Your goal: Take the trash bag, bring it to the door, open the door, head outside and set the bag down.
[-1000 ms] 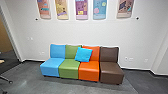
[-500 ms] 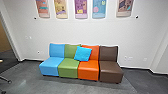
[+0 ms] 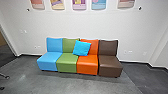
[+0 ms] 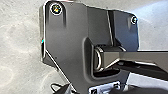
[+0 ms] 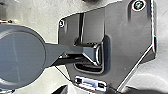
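In the left wrist view, dark parts of my left gripper [image 4: 100, 90] come in along the bottom edge, over the robot's own plate. My right gripper [image 5: 100, 90] is likewise only partly visible at the bottom edge in the right wrist view. How either gripper stands cannot be made out, and I see nothing held. At the far left of the head view, a doorway frame [image 3: 9, 40] edges an opening with a dark floor beyond it.
A row of blue, green, orange and brown seats [image 3: 67, 62] stands against the white wall [image 3: 82, 23], with a bright blue pillow [image 3: 81, 48] leaning on it. Posters [image 3: 79, 4] hang above. A chair leg [image 3: 4, 76] pokes in at left over grey floor [image 3: 65, 83].
The head camera has moved: the seats and posters now sit higher in its picture, the seat row looks slightly larger, and more floor shows in front.
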